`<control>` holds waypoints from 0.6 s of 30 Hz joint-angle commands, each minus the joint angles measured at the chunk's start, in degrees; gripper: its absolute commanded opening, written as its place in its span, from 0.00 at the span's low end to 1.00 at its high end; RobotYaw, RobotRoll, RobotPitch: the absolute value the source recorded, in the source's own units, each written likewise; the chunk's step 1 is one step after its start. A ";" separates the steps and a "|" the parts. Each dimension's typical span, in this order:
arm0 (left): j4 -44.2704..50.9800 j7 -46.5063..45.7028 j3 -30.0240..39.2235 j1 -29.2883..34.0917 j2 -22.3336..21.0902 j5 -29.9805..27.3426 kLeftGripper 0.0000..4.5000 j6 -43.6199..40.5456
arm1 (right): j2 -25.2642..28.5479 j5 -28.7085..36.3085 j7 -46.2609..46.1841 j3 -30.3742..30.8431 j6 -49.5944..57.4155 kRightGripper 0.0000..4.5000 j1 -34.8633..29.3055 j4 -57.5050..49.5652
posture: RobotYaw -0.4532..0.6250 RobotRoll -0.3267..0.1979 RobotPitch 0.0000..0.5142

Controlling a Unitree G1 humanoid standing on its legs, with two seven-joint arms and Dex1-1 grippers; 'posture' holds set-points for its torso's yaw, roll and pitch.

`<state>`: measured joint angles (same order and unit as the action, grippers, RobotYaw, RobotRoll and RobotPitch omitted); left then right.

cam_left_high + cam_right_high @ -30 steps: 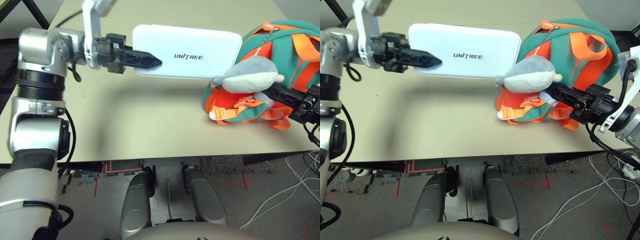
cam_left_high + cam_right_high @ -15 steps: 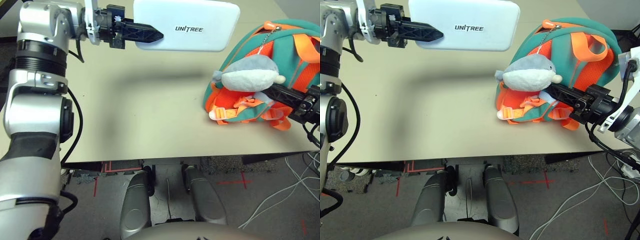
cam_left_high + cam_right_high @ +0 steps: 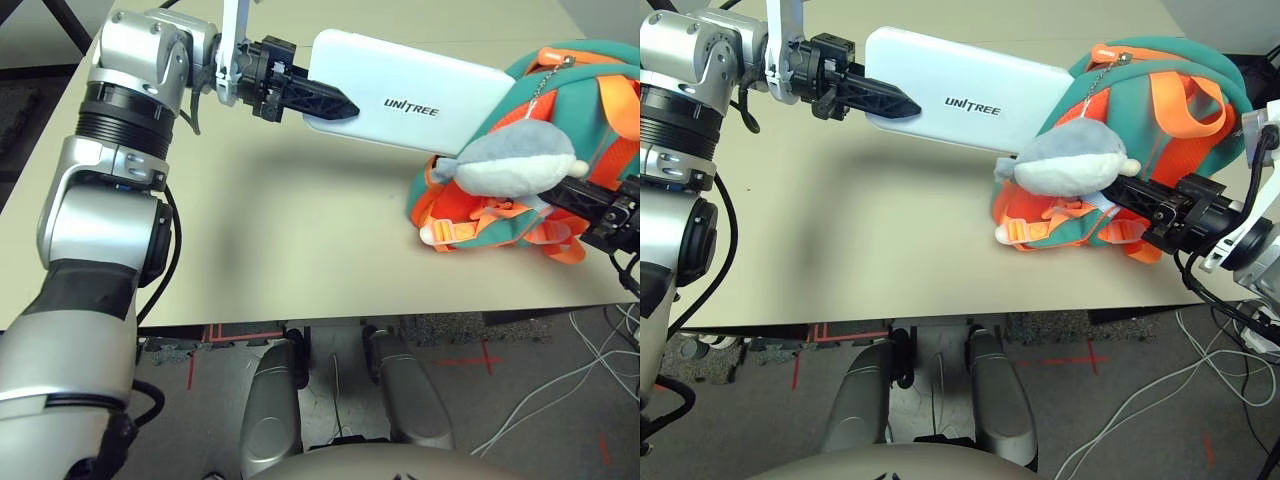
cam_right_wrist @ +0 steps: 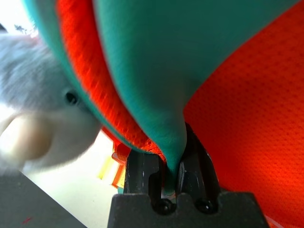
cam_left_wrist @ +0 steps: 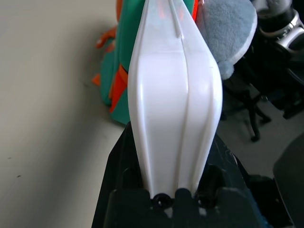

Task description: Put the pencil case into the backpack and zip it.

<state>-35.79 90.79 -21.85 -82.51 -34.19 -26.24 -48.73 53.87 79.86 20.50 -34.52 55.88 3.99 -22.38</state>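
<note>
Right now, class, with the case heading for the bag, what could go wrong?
1. The left gripper pinches only one end of the pencil case, so it may slip or twist.
2. The grey plush fish sits in the way at the backpack and could snag.
3. The right gripper holds only a thin fabric edge, which could pull free.

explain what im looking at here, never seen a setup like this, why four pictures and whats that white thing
This is a humanoid robot standing at a table. Two pictures come from its head, looking down over its silver arms. The other two come from cameras on its wrists, looking along the fingers. The left gripper is clamped on one end of a white pencil case and holds it in the air, its far end at a teal and orange backpack. The right gripper pinches the backpack's teal fabric. A grey plush fish hangs from the backpack on a chain.
</note>
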 commanded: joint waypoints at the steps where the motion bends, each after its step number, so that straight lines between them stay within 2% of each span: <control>1: 6.36 1.71 -4.96 -1.20 -1.87 -6.04 0.29 -1.54 | 0.81 0.34 -0.27 0.06 0.64 0.01 0.83 0.10 | 0.21 0.62 0.58; 5: 12.99 1.71 -6.73 -3.07 -4.92 -13.41 0.29 -5.51 | 0.88 0.05 -0.03 0.36 0.98 0.01 1.55 0.56 | 0.21 0.62 0.58; 9: 15.45 1.71 -7.27 -3.96 -5.37 -13.94 0.29 -5.52 | 0.84 -0.51 0.55 0.69 1.15 0.01 1.94 0.94 | 0.22 0.62 0.58; 13: 13.97 1.71 -8.90 -4.92 -4.80 -10.54 0.29 -3.10 | 0.55 -1.55 1.14 1.80 1.00 0.01 3.21 1.73 | 0.23 0.62 0.56; 18: 9.60 -0.84 -9.80 -4.87 -1.19 -0.43 0.29 -0.46 | -0.06 -2.94 1.95 3.36 0.91 0.01 4.97 2.63 | 0.24 0.62 0.55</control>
<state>-26.46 89.25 -29.65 -87.09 -37.74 -28.96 -50.35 54.17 77.63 22.34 -32.23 57.08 8.38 -19.85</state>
